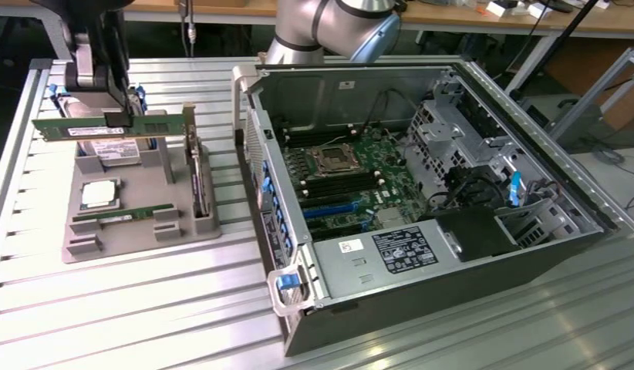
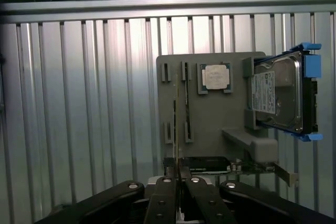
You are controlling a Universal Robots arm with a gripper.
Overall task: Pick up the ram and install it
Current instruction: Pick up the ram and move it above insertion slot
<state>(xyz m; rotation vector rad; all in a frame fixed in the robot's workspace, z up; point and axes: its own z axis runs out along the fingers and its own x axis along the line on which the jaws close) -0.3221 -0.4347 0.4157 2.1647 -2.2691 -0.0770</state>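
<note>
The black gripper is clamping the long green ram stick above the grey plastic tray, seemingly edge-only, risking it twisting loose.

The table is ribbed, satin-finish metal; the holder, matt grey plastic; the ram, green circuit board.

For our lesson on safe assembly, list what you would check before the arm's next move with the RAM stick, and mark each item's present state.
1. RAM stick clamped between the jaws: ok.
2. Grip near the stick's middle: ok.
3. Stick clear above the grey holder tray: ok.
4. Computer case side open, motherboard exposed: ok.
5. Free memory slot on the motherboard: cannot tell.
6. Second RAM stick seated in the tray: ok.
</note>
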